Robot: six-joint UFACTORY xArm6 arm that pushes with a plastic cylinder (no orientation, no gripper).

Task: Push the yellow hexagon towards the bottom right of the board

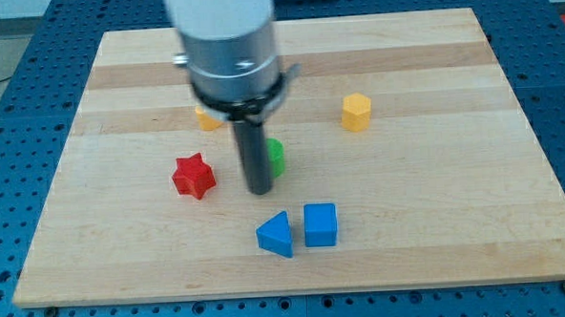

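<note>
My tip (260, 191) is the blunt lower end of a straight dark rod that hangs from a wide silver-and-black cylinder filling the view's top centre. There is no hand on this arm, so nothing opens, closes or grips; the rod simply stands upright with its end down on the wooden worktop (438, 228).

Just to the view's right of the rod, level with its lower part, a green block (277, 157) peeks out from behind it; its shape is mostly hidden and I cannot tell whether the two touch. To the view's left of my tip, near but clearly apart, sits a red star-shaped block (194, 176). Toward the view's bottom from my tip lie two blue blocks side by side: a blue triangular block (276, 234) nearest, and a blue cube (320, 225) just beside it on the view's right.

Up and to the view's left of my tip, a small orange-yellow block (207, 118) shows partly under the cylinder's edge; its shape cannot be made out.

The yellow hexagon (356, 111) stands well apart from my tip, up and to the view's right, alone on bare wood in the upper right-of-centre part of the worktop.
</note>
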